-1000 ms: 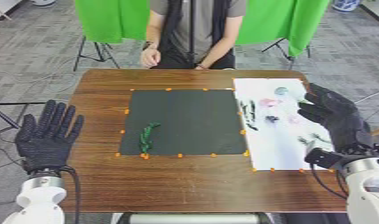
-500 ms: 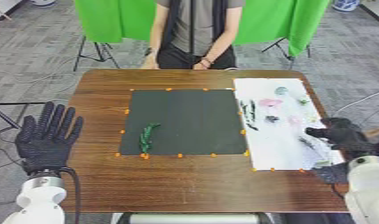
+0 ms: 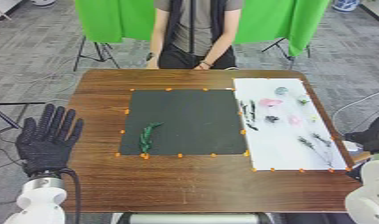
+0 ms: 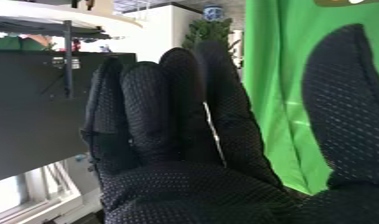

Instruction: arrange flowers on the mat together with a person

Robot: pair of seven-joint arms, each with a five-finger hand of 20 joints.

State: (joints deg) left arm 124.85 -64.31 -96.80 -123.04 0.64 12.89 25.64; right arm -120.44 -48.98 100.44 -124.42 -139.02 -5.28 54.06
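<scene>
In the head view my left hand [image 3: 49,140] lies open at the left side of the table, fingers straight. My right hand [image 3: 374,138] is beyond the table's right edge, beside the white sheet. In the right wrist view, the right hand [image 4: 194,185] has straight fingers, thumb apart, holding nothing. A green sprig [image 3: 147,137] lies on the left part of the dark mat [image 3: 192,117]. On the white sheet [image 3: 267,155] lie a pink flower [image 3: 270,102], a paler pink one [image 3: 295,120], a dark flower [image 3: 272,119], a pale green one [image 3: 281,91] and several sprigs [image 3: 307,143].
Orange markers [image 3: 179,155] line the mat and the sheet on the brown table [image 3: 168,185]. A person sits across the table, hands low near its far edge. Green cloth [image 3: 114,22] and tripods stand behind.
My right hand has moved from over the white sheet, down and outward past the table's right edge, uncovering the sprigs there. The left hand and the green sprig on the mat stay put.
</scene>
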